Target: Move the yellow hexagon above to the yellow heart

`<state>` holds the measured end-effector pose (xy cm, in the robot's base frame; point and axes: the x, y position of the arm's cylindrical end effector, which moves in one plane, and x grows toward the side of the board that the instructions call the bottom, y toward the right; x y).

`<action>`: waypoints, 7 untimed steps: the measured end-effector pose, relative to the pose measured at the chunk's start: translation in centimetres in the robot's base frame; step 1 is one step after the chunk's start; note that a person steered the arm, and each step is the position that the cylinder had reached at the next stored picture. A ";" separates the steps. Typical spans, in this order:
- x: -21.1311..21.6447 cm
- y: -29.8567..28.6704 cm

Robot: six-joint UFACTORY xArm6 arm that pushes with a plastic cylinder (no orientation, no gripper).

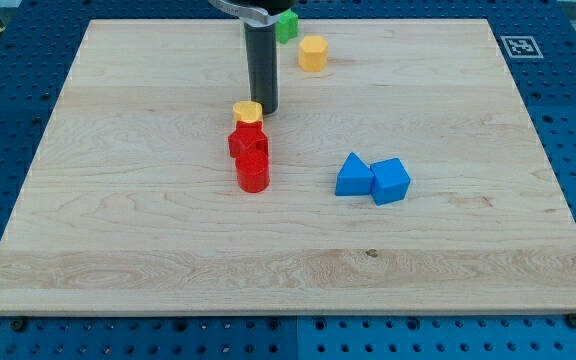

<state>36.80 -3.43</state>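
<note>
While my tip (265,110) rests near the board's upper middle, a small yellow block (248,112), heart-shaped, touches its left side, just above two red blocks (251,157). Other yellow block (313,53), seemingly the hexagon, lies up-right, well apart. Plain rod: nothing grasped, only pushes. Which block is the heart: the yellow one at my tip.

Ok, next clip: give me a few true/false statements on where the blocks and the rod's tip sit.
1. My tip is right beside the yellow heart. True.
2. The yellow hexagon touches the yellow heart. False: it sits apart, toward the view's top right.
3. The two red blocks lie just below the yellow heart. True.
4. The two blue blocks sit at the view's top left. False: they are right of centre.
5. A green block is near the top edge. True.
</note>
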 end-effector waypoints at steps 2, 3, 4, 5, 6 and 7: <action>-3.7 9.9; -5.1 17.4; -9.3 19.6; -10.3 16.7; -10.3 10.5; -10.3 3.2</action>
<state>26.53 -0.24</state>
